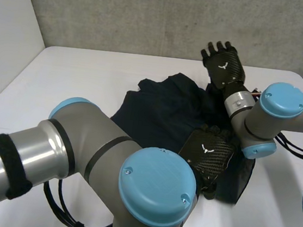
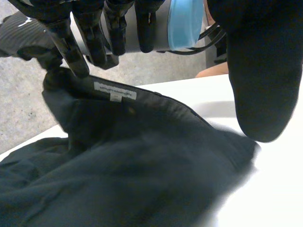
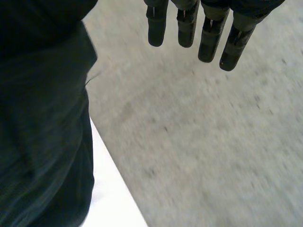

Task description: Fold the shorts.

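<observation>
Head view: dark shorts are lying bunched mid-way across the white table, not yet folded. The left hand is sitting low on the near-right part of the cloth, probably to work an edge. The right hand is hanging raised past the far edge, with the cloth up against its thumb side. Left wrist view adds finger detail: fingers are reaching straight and spread to the waistband by its white label, with the thumb standing apart and nothing pinched. Right wrist view: fingers are pointing straight toward the grey wall and holding nothing, with the shorts beside the palm.
</observation>
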Available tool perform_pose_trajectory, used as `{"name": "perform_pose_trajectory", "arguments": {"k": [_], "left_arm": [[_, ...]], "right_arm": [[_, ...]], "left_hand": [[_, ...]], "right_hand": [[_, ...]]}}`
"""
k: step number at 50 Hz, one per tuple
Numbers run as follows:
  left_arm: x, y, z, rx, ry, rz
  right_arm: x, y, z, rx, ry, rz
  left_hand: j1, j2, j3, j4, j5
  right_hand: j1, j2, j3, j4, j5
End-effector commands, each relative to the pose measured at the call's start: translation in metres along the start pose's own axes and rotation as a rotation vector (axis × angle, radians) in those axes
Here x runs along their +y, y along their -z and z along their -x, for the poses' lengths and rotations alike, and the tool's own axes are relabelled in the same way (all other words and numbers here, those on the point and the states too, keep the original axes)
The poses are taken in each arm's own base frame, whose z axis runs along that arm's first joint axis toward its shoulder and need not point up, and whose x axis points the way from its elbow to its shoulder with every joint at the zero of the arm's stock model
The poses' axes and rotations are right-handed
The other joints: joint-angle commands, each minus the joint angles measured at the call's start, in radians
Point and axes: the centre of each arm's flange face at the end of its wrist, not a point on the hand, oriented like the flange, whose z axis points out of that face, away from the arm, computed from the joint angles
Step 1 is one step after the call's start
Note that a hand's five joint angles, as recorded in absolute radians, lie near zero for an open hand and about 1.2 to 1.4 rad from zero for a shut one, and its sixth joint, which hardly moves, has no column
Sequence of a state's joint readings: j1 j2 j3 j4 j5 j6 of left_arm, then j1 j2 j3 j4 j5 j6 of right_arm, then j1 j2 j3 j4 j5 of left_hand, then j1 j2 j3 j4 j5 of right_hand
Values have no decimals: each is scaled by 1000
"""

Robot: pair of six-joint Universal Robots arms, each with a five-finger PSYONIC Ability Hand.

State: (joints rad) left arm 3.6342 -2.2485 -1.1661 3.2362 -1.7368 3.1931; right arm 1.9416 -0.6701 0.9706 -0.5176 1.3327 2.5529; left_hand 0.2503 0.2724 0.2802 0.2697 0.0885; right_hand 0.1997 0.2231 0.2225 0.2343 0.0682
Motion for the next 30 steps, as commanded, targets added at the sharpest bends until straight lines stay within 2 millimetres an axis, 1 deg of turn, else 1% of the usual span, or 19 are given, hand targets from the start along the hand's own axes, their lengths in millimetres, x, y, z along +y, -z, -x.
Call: {"name": "perform_pose_trajectory", "arguments": {"k": [1,2,4,5,8,9,11,12,13,14,15,16,20,21,23,24,27,28,30], "left_arm": [[7,5,18,-44,-5,49],[-2,7,37,-84,5,42],[-8,9,53,-121,13,37],[-13,13,70,-160,20,33],[-20,17,89,-205,29,20],[-26,18,103,-238,32,8],[-29,18,116,-270,34,2],[-30,18,123,-287,32,1],[-32,16,141,-328,23,-2],[-32,15,148,-341,17,1],[-32,14,156,-351,7,3],[-30,10,172,-357,-23,11],[-29,4,193,-330,-93,17],[-25,-1,202,-305,-131,24],[-16,-6,209,-281,-155,44],[-6,-12,216,-264,-179,70],[7,-21,226,-247,-204,94],[50,-38,237,-219,-212,208],[55,-39,237,-216,-207,222]], "right_arm": [[-17,11,-51,174,-14,152],[-18,13,-58,182,-19,168],[-26,22,-73,180,-41,209],[-30,26,-77,177,-49,226],[-42,44,-86,146,-96,301],[-43,50,-87,136,-110,328],[-45,61,-85,106,-141,386],[-47,74,-82,69,-170,442],[-49,80,-81,50,-184,469],[-52,87,-80,35,-198,492],[-57,99,-80,14,-229,538],[-60,105,-80,5,-242,556],[-69,132,-85,11,-294,614],[-70,136,-87,19,-296,615],[-74,145,-95,44,-289,604],[-74,147,-98,54,-283,600],[-75,149,-110,96,-254,569],[-52,171,-111,76,-227,676],[-48,183,-96,23,-254,720]], "left_hand": [[-43,-65,-73,-62,-55],[-43,-65,-73,-62,-55],[-43,-65,-73,-62,-55],[-40,-62,-70,-59,-53],[-34,-56,-64,-53,-47],[-28,-50,-58,-47,-41],[-22,-44,-52,-42,-35],[-19,-41,-49,-39,-32],[-16,-38,-46,-36,-29],[-13,-35,-43,-33,-26],[-13,-35,-43,-33,-26],[-5,-27,-34,-24,-17],[10,-12,-20,-9,-3],[10,-12,-20,-9,-3],[16,-6,-14,-3,3],[22,0,-8,2,9],[28,6,-2,8,15],[63,41,33,44,50],[69,47,39,49,56]], "right_hand": [[-25,-49,-48,-60,-68],[-25,-49,-48,-60,-68],[-25,-49,-48,-60,-68],[-25,-49,-48,-60,-68],[-25,-49,-48,-60,-68],[-25,-49,-48,-60,-68],[-25,-49,-48,-60,-68],[-25,-49,-48,-60,-68],[-25,-49,-48,-60,-68],[-25,-49,-48,-60,-68],[-25,-49,-48,-60,-68],[-25,-49,-48,-60,-68],[-25,-49,-48,-60,-68],[-25,-49,-48,-60,-68],[-25,-49,-48,-60,-68],[-25,-49,-48,-60,-68],[-25,-49,-48,-60,-68],[38,14,15,3,-5],[44,20,21,9,1]]}}
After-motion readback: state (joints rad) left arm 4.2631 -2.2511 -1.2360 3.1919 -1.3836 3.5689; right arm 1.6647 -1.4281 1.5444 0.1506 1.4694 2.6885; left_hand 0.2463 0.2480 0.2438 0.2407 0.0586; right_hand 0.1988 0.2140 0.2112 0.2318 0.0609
